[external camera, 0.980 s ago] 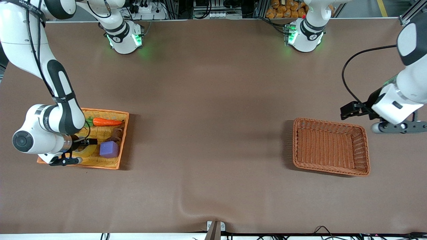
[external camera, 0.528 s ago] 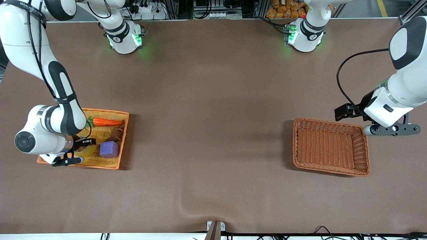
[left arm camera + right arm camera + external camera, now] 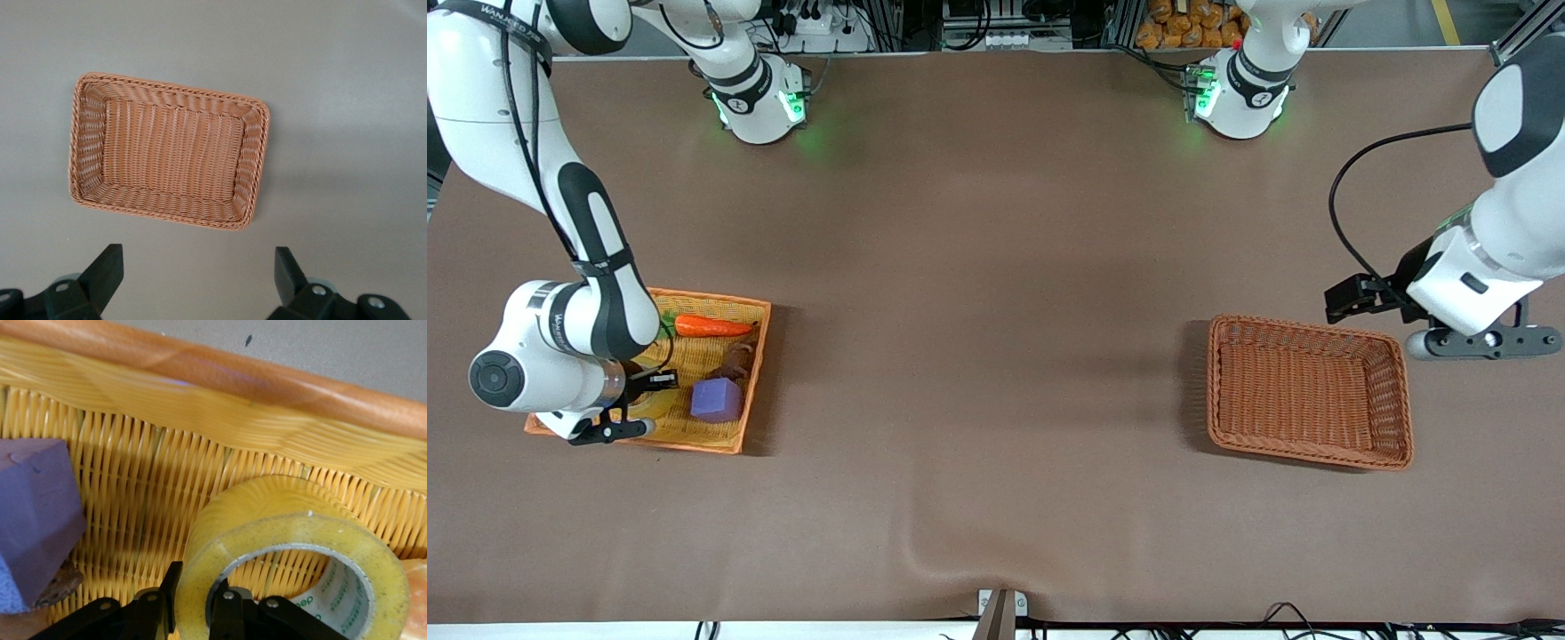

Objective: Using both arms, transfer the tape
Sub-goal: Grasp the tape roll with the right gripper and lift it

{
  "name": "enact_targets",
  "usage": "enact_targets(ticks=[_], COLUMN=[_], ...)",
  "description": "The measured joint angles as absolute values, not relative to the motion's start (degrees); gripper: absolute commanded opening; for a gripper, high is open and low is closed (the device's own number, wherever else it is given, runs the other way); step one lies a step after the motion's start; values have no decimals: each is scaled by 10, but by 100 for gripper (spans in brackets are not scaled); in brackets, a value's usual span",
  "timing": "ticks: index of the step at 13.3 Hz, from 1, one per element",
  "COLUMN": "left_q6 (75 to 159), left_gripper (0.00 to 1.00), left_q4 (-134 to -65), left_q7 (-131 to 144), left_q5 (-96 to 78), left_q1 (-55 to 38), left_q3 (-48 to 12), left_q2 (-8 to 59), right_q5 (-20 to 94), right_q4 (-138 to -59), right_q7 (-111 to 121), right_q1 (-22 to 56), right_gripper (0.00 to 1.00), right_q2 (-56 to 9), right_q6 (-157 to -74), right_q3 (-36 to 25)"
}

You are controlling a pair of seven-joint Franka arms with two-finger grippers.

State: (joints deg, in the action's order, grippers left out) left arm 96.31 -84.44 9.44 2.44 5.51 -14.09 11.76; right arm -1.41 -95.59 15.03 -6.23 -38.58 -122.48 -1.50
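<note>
In the right wrist view, the translucent yellowish roll of packing tape with a grey-white inner core [image 3: 293,567] fills the lower middle and lower right of the frame, lying in the orange-rimmed yellow woven basket [image 3: 200,380]. The right gripper [image 3: 193,603] rises from the bottom edge with its jaws narrowed around the roll's wall: one black finger [image 3: 172,597] presses the outer yellow face, the other stands inside the ring against the core, so the wall sits pinched between them. A purple foam block [image 3: 37,520] occupies the left edge of that frame, in the same basket and a little apart from the roll.

In the front view this basket [image 3: 729,442] sits at the lower left of the frame, toward the right arm's end of the table, with the right gripper [image 3: 633,396] down inside it; the tape itself is mostly hidden under the wrist there. An orange carrot [image 3: 710,326] lies in the basket's part farther from the front camera, and the purple block [image 3: 716,399] nearer the camera.

The left gripper [image 3: 199,280] waits with jaws spread wide and holding nothing, hanging over the bare brown tabletop [image 3: 996,311] just beside the empty reddish-brown wicker basket [image 3: 80,143], which fills the upper left and centre of the left wrist view. In the front view that basket [image 3: 1218,391] lies at the right, with the left gripper [image 3: 1480,342] at the frame's right edge.
</note>
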Motion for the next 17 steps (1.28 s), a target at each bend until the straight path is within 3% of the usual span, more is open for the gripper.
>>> enact_targets(ticks=[7,14,17], left_q6=[967,967,967], left_gripper=[100,100,100], left_q4=[-846,-850,-850], left_q7=[136,138,152], left_q5=[24,24,24], left_q1=[48,52,50], left_q3=[-142,-140,-141], left_q2=[124,128,129], right_q5=[-14,-14,-14], right_q4=[-939,-850,-827], right_q7=[150,179,224], right_q1=[-46,24,77], right_gripper=[7,6,7], right_q2=[-363,-334,-317], right_q6=[-1191,-1042,-1019], right_q3=[-11,-7,-4])
